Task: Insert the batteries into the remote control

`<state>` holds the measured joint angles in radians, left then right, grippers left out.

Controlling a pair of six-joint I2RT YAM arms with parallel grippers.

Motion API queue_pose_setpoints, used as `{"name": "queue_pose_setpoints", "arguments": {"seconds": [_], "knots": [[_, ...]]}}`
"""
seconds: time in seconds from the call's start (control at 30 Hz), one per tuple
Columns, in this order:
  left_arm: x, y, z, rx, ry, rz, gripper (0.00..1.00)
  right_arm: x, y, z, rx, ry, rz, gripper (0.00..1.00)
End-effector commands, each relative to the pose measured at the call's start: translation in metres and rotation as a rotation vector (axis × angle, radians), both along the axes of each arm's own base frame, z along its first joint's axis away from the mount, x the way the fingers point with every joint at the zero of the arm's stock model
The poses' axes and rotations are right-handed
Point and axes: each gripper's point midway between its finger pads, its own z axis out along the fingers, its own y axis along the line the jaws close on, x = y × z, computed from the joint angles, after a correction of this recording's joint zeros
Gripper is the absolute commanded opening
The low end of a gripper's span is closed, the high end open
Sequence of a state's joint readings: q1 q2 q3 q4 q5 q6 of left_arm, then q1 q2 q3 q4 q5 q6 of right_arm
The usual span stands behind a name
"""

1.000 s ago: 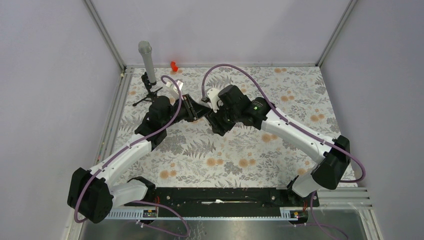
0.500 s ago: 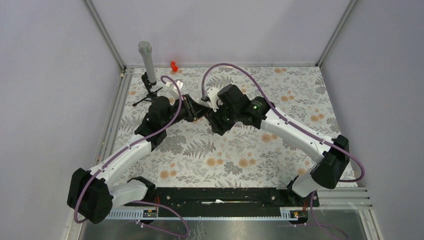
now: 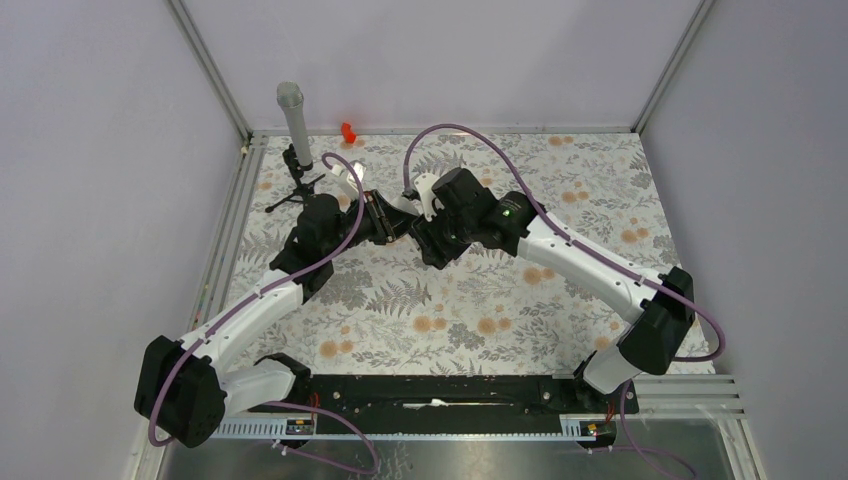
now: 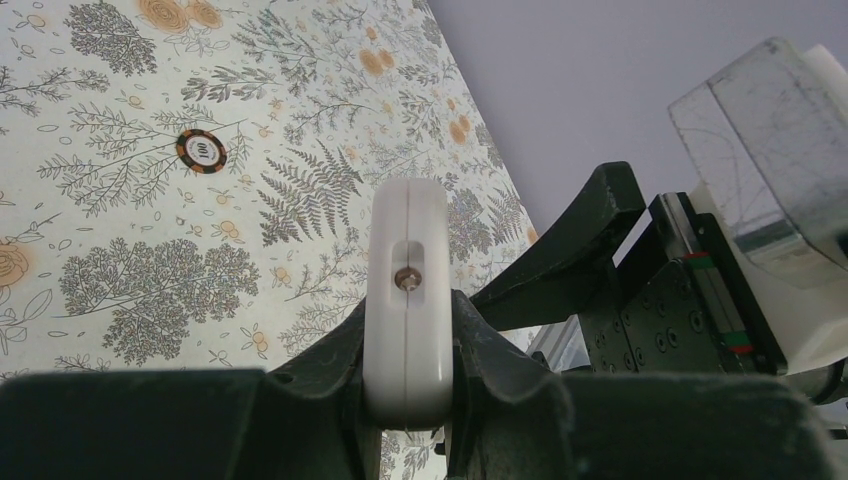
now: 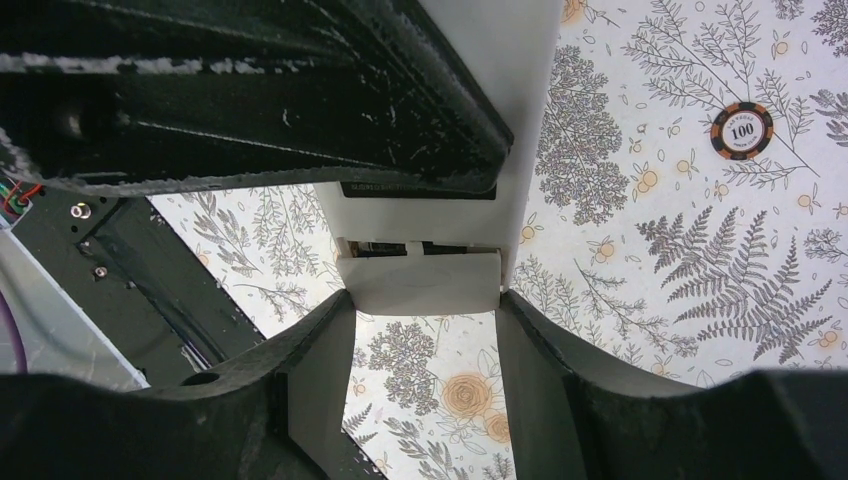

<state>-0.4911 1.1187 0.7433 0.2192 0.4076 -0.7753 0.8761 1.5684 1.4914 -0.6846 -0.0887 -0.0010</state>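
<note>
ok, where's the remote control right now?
The remote control is clamped in the left gripper, end-on in the left wrist view, above the far middle of the floral table. The right gripper holds a small white cover piece against it.

White arms (image 3: 250, 310) with bulky black joints (image 3: 180, 385) trail purple cables (image 3: 450, 127); one green light (image 3: 507, 211) glows.

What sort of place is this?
Probably a robot test booth: a left arm and right arm bolted to a table, plain walls in a metal frame, and what looks like a microphone.
</note>
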Motion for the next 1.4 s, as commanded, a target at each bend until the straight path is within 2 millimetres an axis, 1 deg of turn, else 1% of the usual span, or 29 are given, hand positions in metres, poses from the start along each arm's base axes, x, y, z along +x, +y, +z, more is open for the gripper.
{"name": "queue_pose_setpoints", "arguments": {"seconds": [0.0, 0.57, 0.7, 0.87, 0.93, 1.07, 1.27, 1.37], "knots": [[-0.010, -0.005, 0.031, -0.064, -0.091, -0.051, 0.00, 0.021, 0.006, 0.020, 0.055, -0.046, -0.077, 0.52], [-0.011, -0.007, 0.029, -0.070, -0.062, -0.056, 0.00, 0.036, 0.003, 0.020, 0.090, -0.006, -0.206, 0.53], [-0.012, -0.007, 0.030, -0.072, -0.061, -0.058, 0.00, 0.035, 0.010, 0.023, 0.115, -0.004, -0.169, 0.53], [-0.011, -0.009, 0.031, -0.073, -0.050, -0.068, 0.00, 0.026, 0.020, 0.028, 0.149, -0.014, -0.049, 0.54], [-0.012, -0.010, 0.032, -0.075, -0.045, -0.077, 0.00, 0.025, 0.020, 0.025, 0.137, -0.014, -0.026, 0.54], [-0.013, -0.013, 0.031, -0.078, -0.027, -0.098, 0.00, 0.028, 0.018, 0.022, 0.113, -0.019, -0.039, 0.55], [-0.013, -0.015, 0.029, -0.087, 0.008, -0.103, 0.00, 0.040, 0.018, 0.016, 0.062, 0.011, -0.122, 0.55], [-0.014, -0.016, 0.029, -0.095, 0.033, -0.106, 0.00, 0.045, 0.018, 0.010, 0.046, 0.023, -0.161, 0.56]]}}
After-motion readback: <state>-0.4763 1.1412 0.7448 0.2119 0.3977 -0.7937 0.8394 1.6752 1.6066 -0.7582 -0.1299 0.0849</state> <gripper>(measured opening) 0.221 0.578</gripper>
